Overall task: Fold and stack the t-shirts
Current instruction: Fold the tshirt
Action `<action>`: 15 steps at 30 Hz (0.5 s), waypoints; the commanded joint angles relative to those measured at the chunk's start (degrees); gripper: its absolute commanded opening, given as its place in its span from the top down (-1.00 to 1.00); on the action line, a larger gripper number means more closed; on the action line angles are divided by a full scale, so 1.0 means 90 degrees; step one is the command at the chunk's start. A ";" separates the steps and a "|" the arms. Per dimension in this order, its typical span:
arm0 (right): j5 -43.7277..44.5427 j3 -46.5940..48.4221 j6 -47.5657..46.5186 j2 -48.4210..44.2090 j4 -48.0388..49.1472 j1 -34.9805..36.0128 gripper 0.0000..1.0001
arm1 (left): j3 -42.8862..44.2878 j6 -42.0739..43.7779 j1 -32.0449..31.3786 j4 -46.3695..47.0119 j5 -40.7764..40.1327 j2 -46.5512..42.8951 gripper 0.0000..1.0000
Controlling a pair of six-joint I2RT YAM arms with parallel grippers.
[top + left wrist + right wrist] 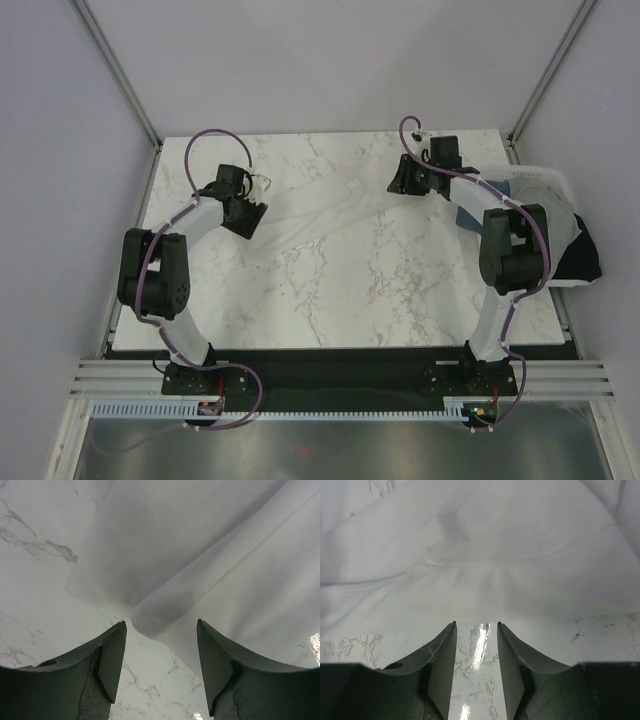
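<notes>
A plain white t-shirt (322, 210) lies spread on the marble table (400, 290) between my two grippers. My left gripper (250, 220) is open and empty at the shirt's left end. In the left wrist view a corner of the shirt (210, 570) reaches down between the open fingertips of the left gripper (160, 624). My right gripper (405, 180) is open and empty at the shirt's right end. In the right wrist view the shirt's hem (480, 580) lies just ahead of the right gripper (476, 625), with bare marble between the jaws.
A white plastic bin (548, 173) sits at the table's right edge behind the right arm. A teal-blue shirt (467, 216) and a black shirt (582, 260) hang from it. White walls enclose the table at the back and sides.
</notes>
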 commanded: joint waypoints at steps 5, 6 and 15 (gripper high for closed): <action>-0.0134 0.0248 0.0236 0.0796 -0.0022 -0.0005 0.08 | 0.0231 0.0377 0.0005 0.0215 -0.0321 0.0572 -0.30; -0.0096 0.0327 0.0216 0.1000 -0.0042 -0.0005 0.08 | 0.0221 0.0348 -0.0004 0.0205 -0.0330 0.0611 -0.30; -0.0076 0.1342 0.0303 0.2123 -0.0150 -0.0014 0.08 | -0.0676 0.0328 -0.0677 0.0108 -0.0779 0.0251 -0.28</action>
